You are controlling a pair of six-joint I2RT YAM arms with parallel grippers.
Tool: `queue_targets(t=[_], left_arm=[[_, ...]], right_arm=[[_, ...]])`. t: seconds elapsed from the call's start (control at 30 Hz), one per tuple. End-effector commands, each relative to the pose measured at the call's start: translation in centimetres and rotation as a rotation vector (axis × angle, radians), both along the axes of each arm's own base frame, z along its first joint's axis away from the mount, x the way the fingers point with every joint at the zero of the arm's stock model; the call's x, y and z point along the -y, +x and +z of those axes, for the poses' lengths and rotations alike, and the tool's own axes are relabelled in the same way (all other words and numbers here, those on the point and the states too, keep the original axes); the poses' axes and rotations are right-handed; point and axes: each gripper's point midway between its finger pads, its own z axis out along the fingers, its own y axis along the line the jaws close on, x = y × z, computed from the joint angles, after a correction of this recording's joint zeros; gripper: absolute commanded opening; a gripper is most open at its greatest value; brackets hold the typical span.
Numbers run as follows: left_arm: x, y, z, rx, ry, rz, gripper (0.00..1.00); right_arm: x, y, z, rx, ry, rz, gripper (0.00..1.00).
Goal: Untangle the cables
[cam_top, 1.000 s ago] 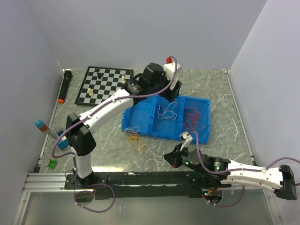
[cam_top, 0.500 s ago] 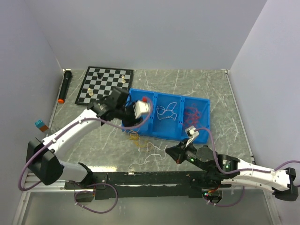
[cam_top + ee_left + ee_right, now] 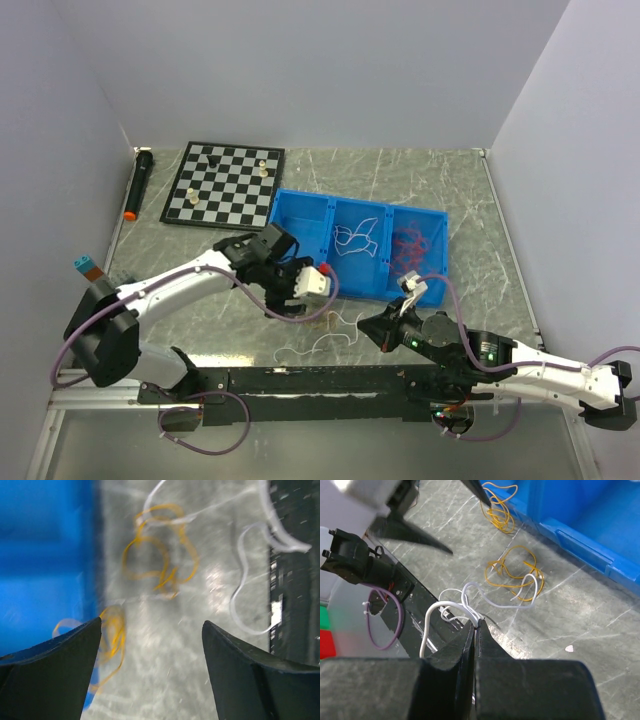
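Standing here, the loose yellow cables [image 3: 167, 580] look feather-light and limp: thin curly loops on the table just beside the bin [image 3: 303, 222]. One loop lies against the bin's wall. They would slide rather than lift unless pinched on a single strand, best where a loop stands clear of the knot. The left gripper [image 3: 150, 675] hangs above them, jaws spread wide, holding nothing.

Right of the yellow, a white cable [image 3: 492, 603] snakes toward the table's near edge, one end crossing the yellow loops. The right gripper [image 3: 476, 630] has its jaws closed tight on a bend of it. I'd guess pulling there drags the yellow along unless something holds the yellow down.

Inside the bin, more white cable [image 3: 358, 238] lies in the middle compartment and red cables [image 3: 412, 245] in the right one.

Far left lie a black marker [image 3: 142, 183] and a chessboard [image 3: 225, 183], side by side. The bin's wall and the black rail [image 3: 300, 380] crowd the work.
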Motion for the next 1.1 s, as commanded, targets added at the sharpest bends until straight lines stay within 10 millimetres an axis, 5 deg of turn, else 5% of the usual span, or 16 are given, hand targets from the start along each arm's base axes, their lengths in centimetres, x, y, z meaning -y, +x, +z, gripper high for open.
queue_targets(t=[0.0, 0.2, 0.37, 0.53, 0.73, 0.93, 1.07], left_arm=[[3.4, -1.7, 0.0, -0.04, -0.066, -0.099, 0.86], [4.4, -2.2, -2.7, -0.038, -0.017, -0.126, 0.87], [5.8, -1.1, -3.6, -0.03, -0.036, -0.102, 0.71], [5.2, -2.3, -5.8, -0.042, 0.016, -0.14, 0.63], [4.0, -2.8, -8.2, -0.047, 0.067, -0.143, 0.4], [4.5, -2.1, -7.8, -0.022, 0.071, -0.109, 0.01], [3.5, -2.5, -6.9, -0.018, 0.078, -0.091, 0.01]], right_arm=[[-0.4, -0.2, 1.0, -0.007, 0.032, 0.003, 0.0], [-0.3, -0.1, 0.0, -0.032, 0.039, -0.012, 0.0], [0.1, -0.1, -0.3, -0.039, 0.053, -0.027, 0.0], [0.6, 0.0, -0.3, -0.039, 0.068, -0.043, 0.0], [1.4, 0.2, 1.1, -0.01, 0.112, -0.059, 0.0], [2.5, 0.5, 2.6, 0.025, 0.125, -0.083, 0.0], [5.0, 1.3, 6.2, 0.104, 0.13, -0.143, 0.0]])
